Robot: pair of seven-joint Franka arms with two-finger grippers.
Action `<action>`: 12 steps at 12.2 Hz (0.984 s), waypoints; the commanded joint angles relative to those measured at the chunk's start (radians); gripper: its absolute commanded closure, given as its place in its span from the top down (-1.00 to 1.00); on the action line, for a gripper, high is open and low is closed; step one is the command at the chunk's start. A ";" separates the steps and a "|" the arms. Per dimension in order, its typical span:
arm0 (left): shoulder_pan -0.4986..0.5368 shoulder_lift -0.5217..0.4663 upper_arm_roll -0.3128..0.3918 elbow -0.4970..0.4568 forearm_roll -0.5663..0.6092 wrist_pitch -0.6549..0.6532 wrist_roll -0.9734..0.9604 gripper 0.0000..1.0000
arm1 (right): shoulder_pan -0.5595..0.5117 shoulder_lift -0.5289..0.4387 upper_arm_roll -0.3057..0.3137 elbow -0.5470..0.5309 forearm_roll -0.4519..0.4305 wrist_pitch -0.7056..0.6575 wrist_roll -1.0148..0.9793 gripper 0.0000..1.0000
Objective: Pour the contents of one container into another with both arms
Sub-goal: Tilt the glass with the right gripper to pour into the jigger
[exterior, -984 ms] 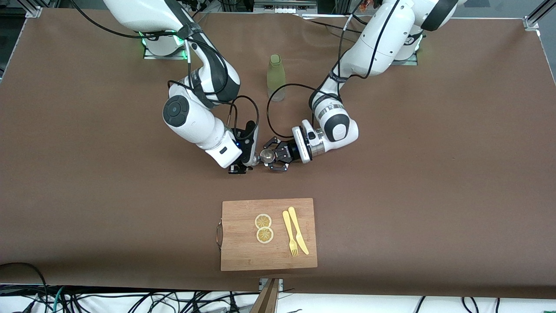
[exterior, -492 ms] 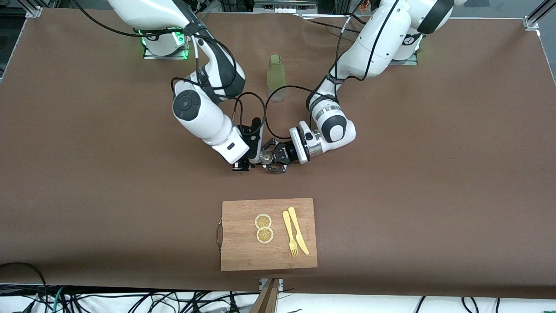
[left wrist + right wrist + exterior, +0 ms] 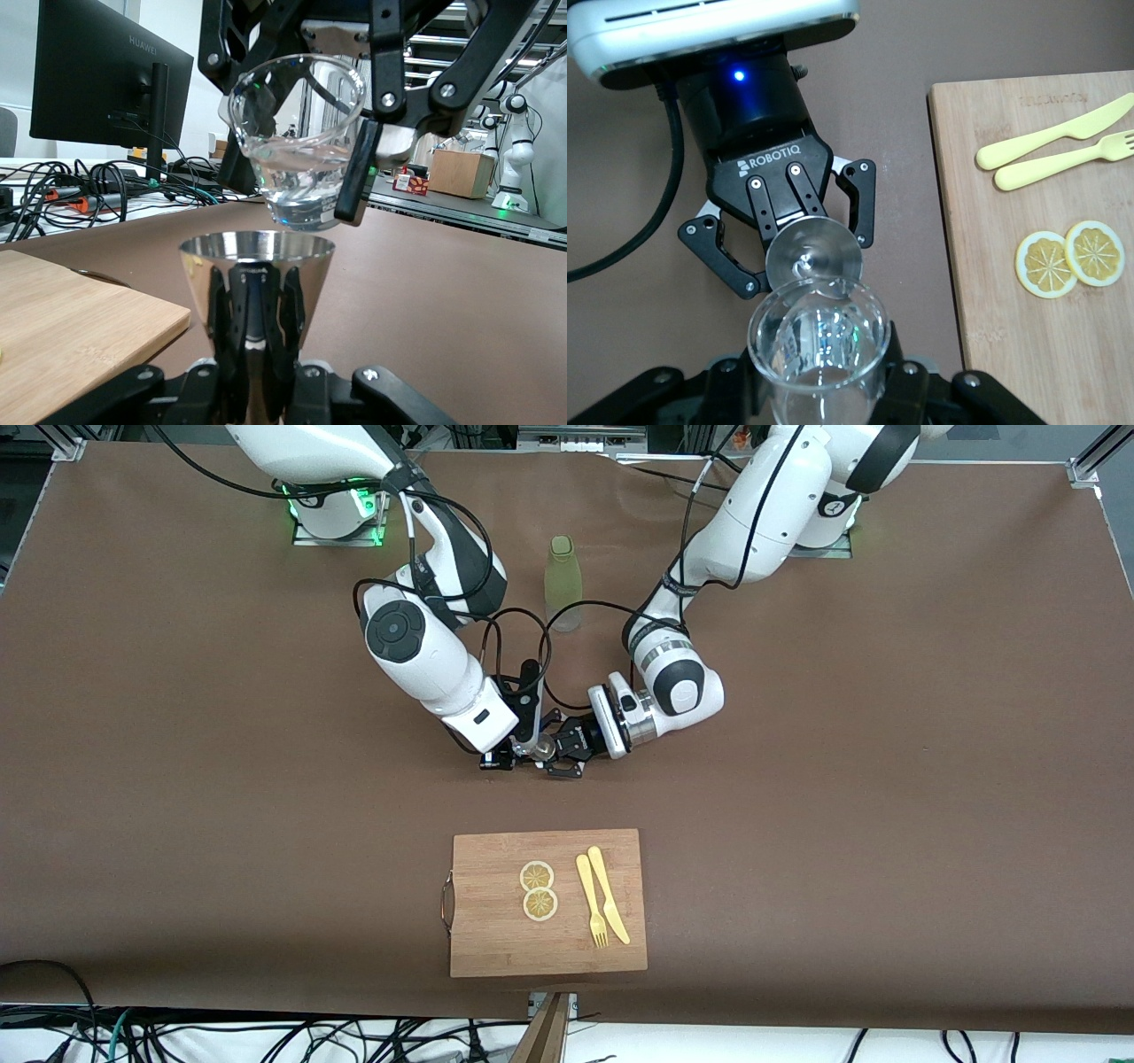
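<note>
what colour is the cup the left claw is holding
Shiny silver metal cup, mirror-like and cone-shaped. It shows best in the left wrist view, just under the clear glass.

A brown table (image 3: 886,824) fills the room, with a black monitor (image 3: 97,80) nearby.

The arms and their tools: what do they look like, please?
Both arms are white with black joint bands and loose black cables. Green lights glow at the bases. Each tool is black with linked fingers; the left one reads ROBOTIQ, with a blue light above it.
</note>
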 commanded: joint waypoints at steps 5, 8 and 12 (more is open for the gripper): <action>-0.020 0.009 0.014 0.024 -0.050 0.013 0.031 -1.00 | 0.005 -0.020 0.006 -0.014 -0.057 -0.011 0.024 -0.49; -0.019 0.009 0.014 0.024 -0.050 0.013 0.029 -1.00 | 0.005 -0.019 0.006 -0.016 -0.088 -0.012 0.024 -0.49; -0.019 0.008 0.014 0.024 -0.050 0.013 0.029 -1.00 | 0.008 -0.014 0.008 -0.014 -0.139 -0.012 0.026 -0.49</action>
